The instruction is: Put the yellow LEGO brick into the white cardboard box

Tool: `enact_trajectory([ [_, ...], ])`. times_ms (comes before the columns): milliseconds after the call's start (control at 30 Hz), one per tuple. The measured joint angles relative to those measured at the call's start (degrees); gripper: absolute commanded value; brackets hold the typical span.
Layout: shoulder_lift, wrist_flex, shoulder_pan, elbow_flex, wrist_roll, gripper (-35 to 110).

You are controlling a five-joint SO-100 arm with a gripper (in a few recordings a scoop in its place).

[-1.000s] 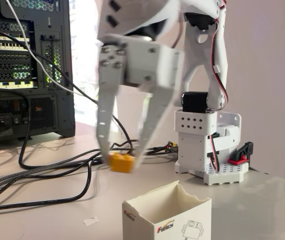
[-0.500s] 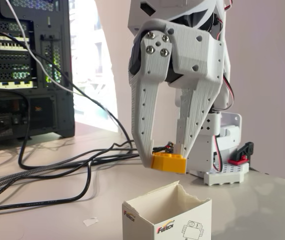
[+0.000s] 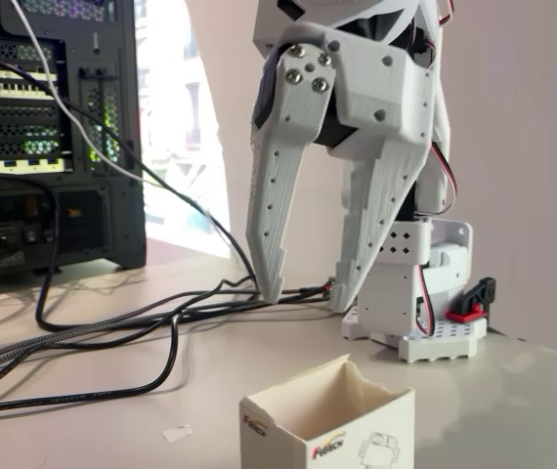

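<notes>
Tool partly open, empty, ribbed white plastic fingers, above torn-rim white cardboard box.

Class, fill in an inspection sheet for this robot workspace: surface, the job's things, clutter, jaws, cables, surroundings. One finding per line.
Surface: pale table, sunlit at the back.
Job's things: white box at the front edge, top open, torn rim; inside hidden. Yellow brick: nothing seen.
Clutter: small paper scrap left of the box.
Jaws: gripper above and behind the box, jaws apart, nothing between them.
Cables: black cables trail across the table from the left.
Surroundings: computer case at left, robot base at right, plain wall behind.
</notes>
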Motion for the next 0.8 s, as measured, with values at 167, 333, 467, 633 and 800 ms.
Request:
enact_trajectory([
  [167,1.4,-1.7,2.0,1.5,-4.4,-9],
  [333,2.0,-3.6,6.1,3.0,-16.5,-9],
  [467,2.0,-5.4,10.6,3.9,-29.8,-9],
  [633,2.0,-6.7,17.8,4.0,-45.4,-9],
  [800,5.1,-6.7,22.3,6.6,-55.0,-9],
])
